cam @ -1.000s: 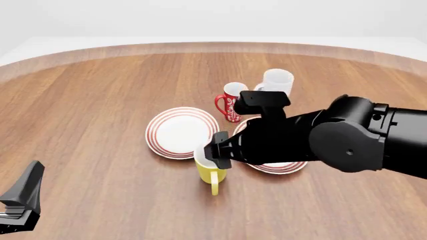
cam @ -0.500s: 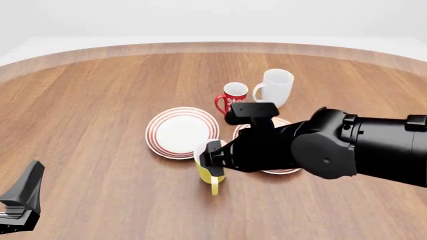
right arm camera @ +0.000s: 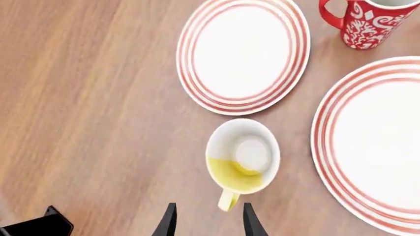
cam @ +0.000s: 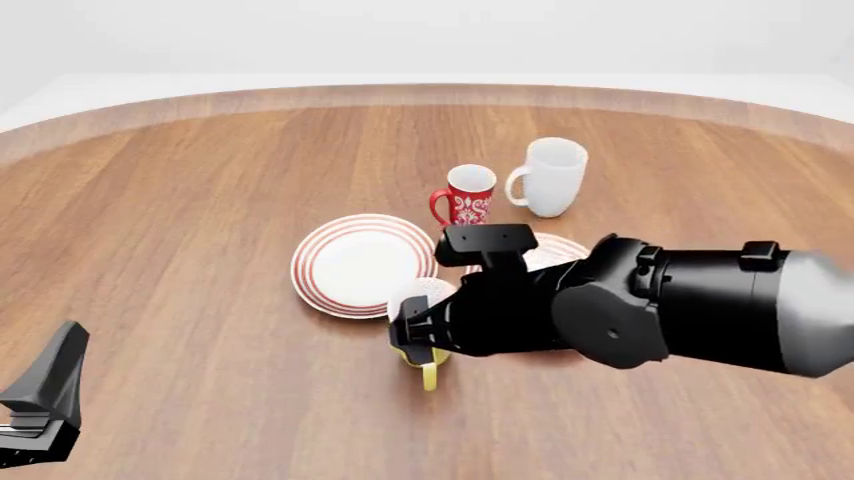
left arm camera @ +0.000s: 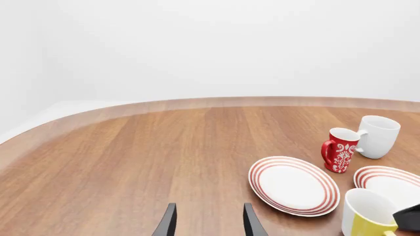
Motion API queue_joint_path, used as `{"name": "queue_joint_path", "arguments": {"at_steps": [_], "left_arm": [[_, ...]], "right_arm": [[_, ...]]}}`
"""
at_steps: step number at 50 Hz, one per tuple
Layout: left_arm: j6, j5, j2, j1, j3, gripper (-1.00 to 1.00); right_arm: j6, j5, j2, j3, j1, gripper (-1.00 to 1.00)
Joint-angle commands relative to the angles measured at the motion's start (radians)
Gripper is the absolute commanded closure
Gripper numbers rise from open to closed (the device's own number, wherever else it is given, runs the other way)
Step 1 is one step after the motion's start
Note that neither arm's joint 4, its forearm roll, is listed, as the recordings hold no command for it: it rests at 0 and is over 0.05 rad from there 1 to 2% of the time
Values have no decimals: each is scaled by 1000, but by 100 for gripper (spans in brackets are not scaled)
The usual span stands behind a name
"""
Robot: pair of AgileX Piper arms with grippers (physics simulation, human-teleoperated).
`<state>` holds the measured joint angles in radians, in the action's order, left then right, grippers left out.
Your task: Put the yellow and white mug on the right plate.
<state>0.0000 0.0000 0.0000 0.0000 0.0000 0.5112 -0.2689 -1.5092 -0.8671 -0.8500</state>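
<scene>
Wood grain runs across the round brown table (cam: 200,200), whose curved far edge sits in the upper part of the front view against a plain pale backdrop. Left and lower-left areas of the frame are bare board, as is the far right beyond the crockery.

Centre frame, the yellow and white mug (cam: 424,362) stands upright on the wood, its handle pointing toward the bottom of the frame; the right wrist view looks straight down into its white interior (right arm camera: 243,155). It sits just below the left plate (cam: 360,262) and just left of the right plate (cam: 554,250) (mostly hidden behind the arm here, but plain in the right wrist view (right arm camera: 374,142)). Whether the mug touches either rim cannot be told.

The right gripper (right arm camera: 205,223) hangs above the mug's handle, fingers parted with a clear gap, nothing between them. The left gripper (left arm camera: 208,221) sits at the lower-left corner of the front view (cam: 40,405), well apart from everything, fingers likewise spread and empty.

Behind the plates, toward upper centre, stand the red patterned mug (cam: 467,194) and the all-white mug (cam: 550,176), close beside each other.
</scene>
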Motion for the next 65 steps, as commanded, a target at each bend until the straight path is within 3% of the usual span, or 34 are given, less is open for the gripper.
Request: {"name": "queue_joint_path", "arguments": {"at_steps": [1, 65], "left_arm": [[0, 0, 0, 0, 0, -100], [0, 0, 0, 0, 0, -100]], "right_arm": [[17, 40, -37, 16, -7, -100], [86, 238, -155, 124, -31, -100]]}}
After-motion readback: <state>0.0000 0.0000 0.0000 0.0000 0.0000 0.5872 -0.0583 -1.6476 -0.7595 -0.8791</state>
